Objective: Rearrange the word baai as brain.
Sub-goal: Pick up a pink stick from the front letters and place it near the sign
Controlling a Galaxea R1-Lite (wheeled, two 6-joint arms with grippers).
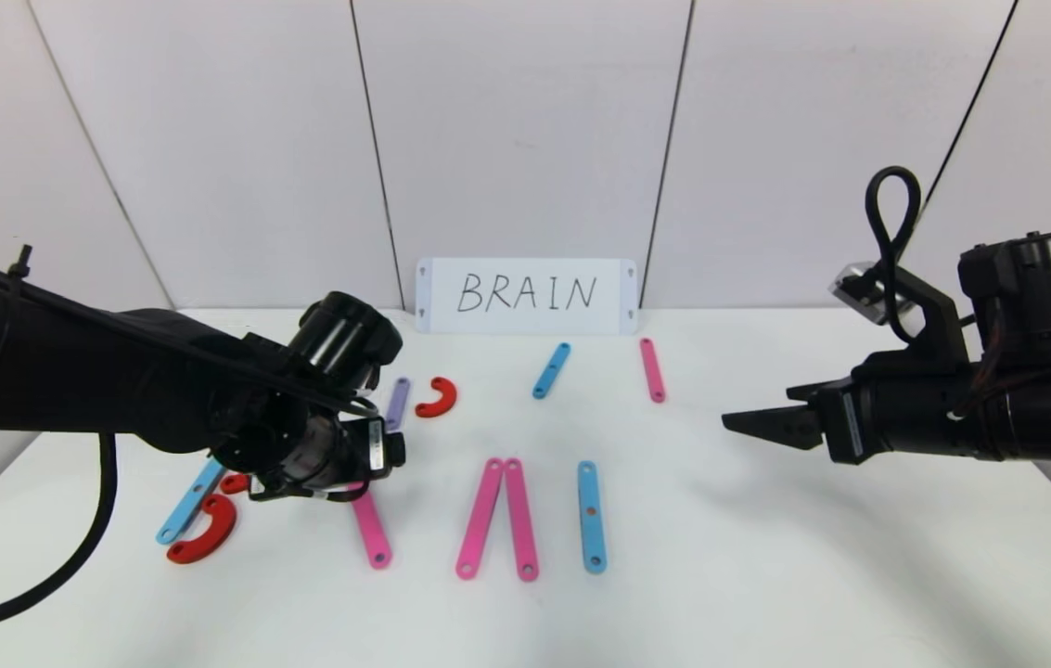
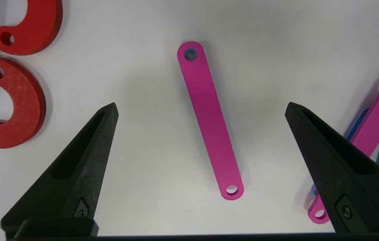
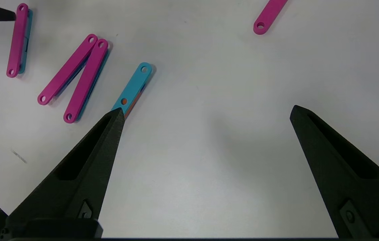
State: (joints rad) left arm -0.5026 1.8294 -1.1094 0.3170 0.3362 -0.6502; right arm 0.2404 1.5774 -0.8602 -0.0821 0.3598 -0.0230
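Observation:
Part of the word lies on the white table [image 1: 766, 575]. A blue bar [image 1: 191, 501] with two red crescents [image 1: 203, 533] is at the left. To its right come a single pink bar [image 1: 369, 529], two pink bars [image 1: 480, 520] joined in a peak, and a blue bar [image 1: 591, 517]. My left gripper [image 2: 201, 107] is open just above the single pink bar [image 2: 209, 127], which lies between its fingers untouched. My right gripper [image 1: 748, 425] is open and empty above bare table, to the right of the blue bar [image 3: 134, 87].
Spare pieces lie farther back: a purple bar [image 1: 397, 403], a red crescent [image 1: 437, 397], a short blue bar [image 1: 551, 370] and a short pink bar [image 1: 652, 369]. A white card [image 1: 526, 295] with BRAIN handwritten on it stands against the back wall.

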